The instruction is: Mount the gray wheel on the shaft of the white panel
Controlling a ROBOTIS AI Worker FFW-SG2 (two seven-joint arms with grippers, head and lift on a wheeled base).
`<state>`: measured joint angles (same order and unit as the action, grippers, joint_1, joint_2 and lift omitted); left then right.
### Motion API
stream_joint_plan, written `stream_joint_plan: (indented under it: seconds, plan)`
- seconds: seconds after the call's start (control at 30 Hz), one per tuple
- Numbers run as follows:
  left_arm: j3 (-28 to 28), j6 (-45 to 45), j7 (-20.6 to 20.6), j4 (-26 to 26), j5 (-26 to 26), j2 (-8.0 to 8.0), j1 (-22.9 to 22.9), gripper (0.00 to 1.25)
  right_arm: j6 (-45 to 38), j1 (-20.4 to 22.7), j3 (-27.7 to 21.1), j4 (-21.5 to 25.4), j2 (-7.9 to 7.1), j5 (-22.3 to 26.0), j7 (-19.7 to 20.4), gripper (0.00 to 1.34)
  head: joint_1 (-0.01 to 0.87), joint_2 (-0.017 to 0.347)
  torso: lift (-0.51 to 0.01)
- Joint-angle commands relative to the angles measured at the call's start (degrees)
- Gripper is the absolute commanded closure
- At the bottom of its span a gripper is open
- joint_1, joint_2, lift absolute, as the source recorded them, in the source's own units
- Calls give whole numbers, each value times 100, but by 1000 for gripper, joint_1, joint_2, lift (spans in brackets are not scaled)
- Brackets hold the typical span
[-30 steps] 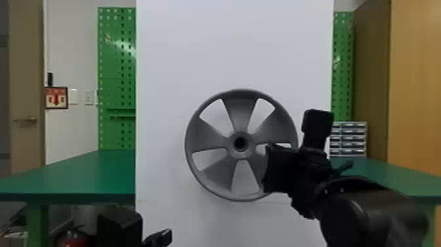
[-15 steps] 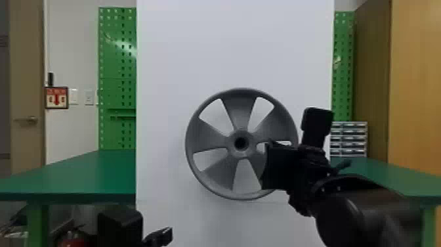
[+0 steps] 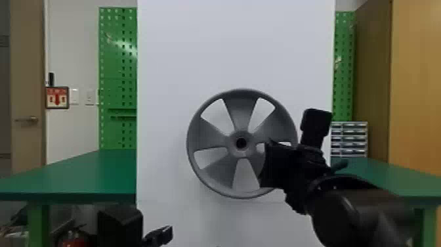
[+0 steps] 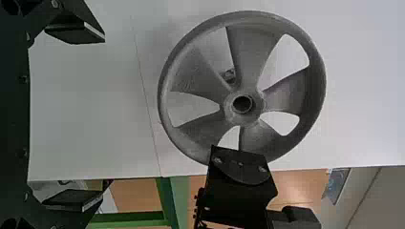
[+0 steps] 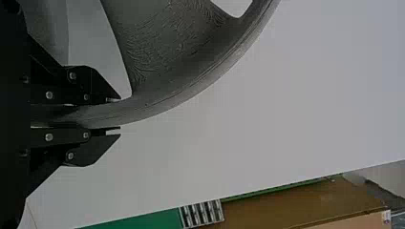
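Right hand (image 3: pixel 271 166) had wheel's rim (image 5: pixel 157 107) pinched, one finger each side, almost together. Gray wheel (image 3: pixel 210 134) stood upright before white panel (image 3: pixel 236 42), and in left wrist view shaft (image 4: pixel 229 74) peeked through gap between spokes, just beside hub (image 4: pixel 258 114)! Bare white ran off both sides of wheel to panel's edges, plenty more above; right arm (image 3: pixel 357 213) crossed right edge. Left hand (image 3: pixel 160 235) hung low near left edge, fingers spread wide, empty. Green desk (image 3: pixel 85 174) lay past that edge.

The right gripper (image 3: pixel 269 165) overlaps the right side of the 5-spoked gray wheel (image 3: pixel 241 110) before the white panel (image 3: pixel 183 49)
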<state>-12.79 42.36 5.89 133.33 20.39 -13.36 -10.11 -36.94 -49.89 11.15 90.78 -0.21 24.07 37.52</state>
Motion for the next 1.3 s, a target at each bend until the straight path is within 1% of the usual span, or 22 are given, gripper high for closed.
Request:
stream_joint_plan:
  seconds: [0.0, 0.27, 0.37, 0.57, 0.73, 0.87, 1.2, 1.27]
  plan:
    - [-4, 0, 0, 0, 0, 0, -8, 130, 29, -12, 63, -16, 12, 10, 0, 1211, 34, 32, -490]
    - [-4, 0, 0, 0, 0, -8, 0, 130, 82, -3, 63, -60, 3, 71, -8, 1211, 34, 32, -490]
    - [-4, 0, 0, 0, 0, 0, 9, 130, 117, -3, 80, -86, -23, 80, -8, 1211, 34, 32, -490]
    - [-4, 0, 0, 0, 0, 0, 9, 130, 188, -56, 28, -271, -58, 142, -8, 1211, 34, 32, -490]
    - [-4, 0, 0, 0, 0, -8, 9, 130, 495, -73, 54, -473, -58, 177, -17, 1211, 34, 32, -490]
    - [-4, 0, 0, 0, 0, 0, 9, 130, 768, -73, 80, -666, -49, 326, -8, 1213, 34, 32, -490]
    - [-4, 0, 0, 0, 0, 0, 9, 130, 864, -56, 116, -693, -32, 344, -8, 1211, 34, 32, -490]
    - [-4, 0, 0, 0, 9, 0, 18, 130, 900, -47, 107, -693, -32, 379, -17, 1181, 34, 32, -490]
